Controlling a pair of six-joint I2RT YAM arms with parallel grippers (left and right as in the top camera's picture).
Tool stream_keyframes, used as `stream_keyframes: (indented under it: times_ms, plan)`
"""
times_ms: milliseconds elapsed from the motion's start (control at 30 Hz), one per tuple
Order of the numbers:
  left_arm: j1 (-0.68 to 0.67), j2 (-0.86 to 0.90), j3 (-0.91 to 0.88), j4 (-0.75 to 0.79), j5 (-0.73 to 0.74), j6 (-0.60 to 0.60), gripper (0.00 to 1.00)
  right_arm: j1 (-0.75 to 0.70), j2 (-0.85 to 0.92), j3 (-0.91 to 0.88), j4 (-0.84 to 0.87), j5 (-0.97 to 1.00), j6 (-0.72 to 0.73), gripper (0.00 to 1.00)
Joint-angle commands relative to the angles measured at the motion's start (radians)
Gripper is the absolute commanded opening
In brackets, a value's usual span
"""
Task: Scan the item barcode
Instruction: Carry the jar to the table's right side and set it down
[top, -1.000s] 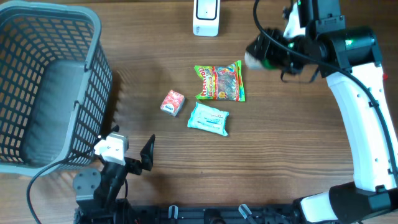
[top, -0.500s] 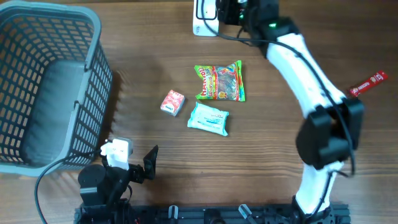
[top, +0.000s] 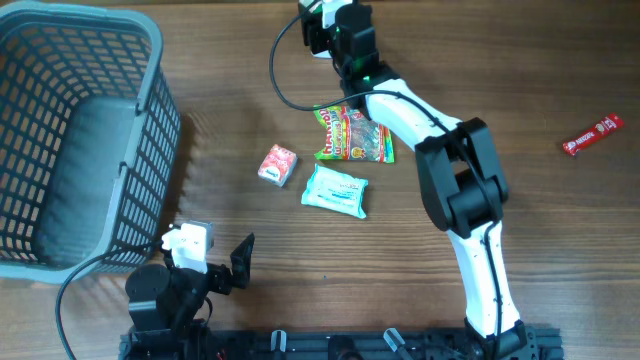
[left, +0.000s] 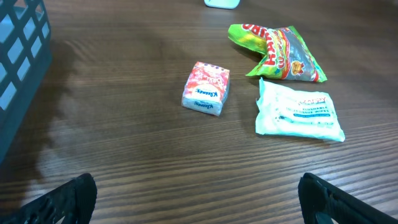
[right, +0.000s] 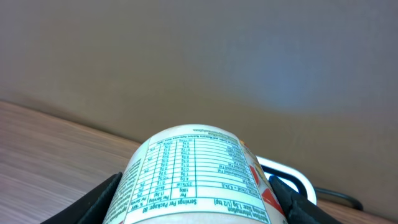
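Scanner (top: 317, 47) is largely hidden beneath the right gripper (top: 335, 22) at the table's far edge. One round tub (right: 194, 180) with a nutrition table is clamped there in part-closed jaws, its lower part cut off. Left gripper (left: 199, 208) is spread wide and empty beside one basket (top: 150, 60). Also counted: one gummy bag (top: 353, 133), one wipes pack (top: 335, 191), one tissue pack (top: 278, 164), one red stick (top: 592, 134).

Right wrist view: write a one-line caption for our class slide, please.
The right gripper grips a container, its nutrition label facing the camera, with the wooden table behind.
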Motion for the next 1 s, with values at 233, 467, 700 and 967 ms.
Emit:
stream_keyframes:
  times_ms: [233, 467, 700, 967]
  plan:
    - [-0.003, -0.009, 0.000, -0.004, 0.016, 0.016, 1.00, -0.008, -0.072, 0.017, -0.052, 0.126, -0.027, 0.64]
    - [-0.003, -0.009, 0.000, -0.004, 0.016, 0.016, 1.00, -0.071, -0.307, 0.017, -0.475, 0.438, -0.131, 0.61]
    - [-0.003, -0.009, 0.000, -0.004, 0.016, 0.016, 1.00, -0.343, -0.358, 0.016, -0.951, 0.356, 0.120, 0.62]
    - [-0.003, -0.009, 0.000, -0.004, 0.016, 0.016, 1.00, -0.662, -0.256, 0.016, -1.202, 0.145, 0.210, 0.62]
